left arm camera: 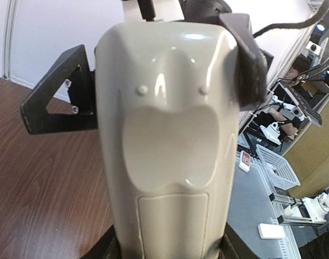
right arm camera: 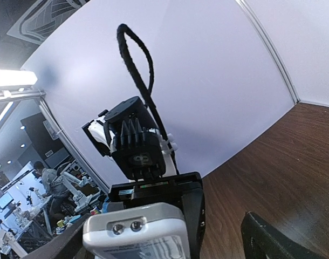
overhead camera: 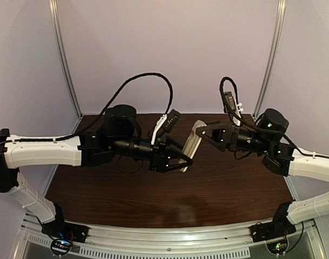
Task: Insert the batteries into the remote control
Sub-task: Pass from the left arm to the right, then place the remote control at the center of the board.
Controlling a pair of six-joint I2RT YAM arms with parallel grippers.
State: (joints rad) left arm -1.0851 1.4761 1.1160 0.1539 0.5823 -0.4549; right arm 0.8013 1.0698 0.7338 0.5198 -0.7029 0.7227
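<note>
The remote control is held slanted above the table, and my left gripper is shut on its lower end. In the left wrist view its beige-grey back fills the frame, with the cover panel sitting flush in it. My right gripper stands open around the remote's upper end, one finger on each side and apart from it. The right wrist view shows that end face with two small lenses, and one finger off to the right. The batteries are out of view.
A dark wooden table lies below both arms, with pale walls behind and aluminium posts at the corners. Past the table's right edge, the left wrist view shows a grey bench with a white basket.
</note>
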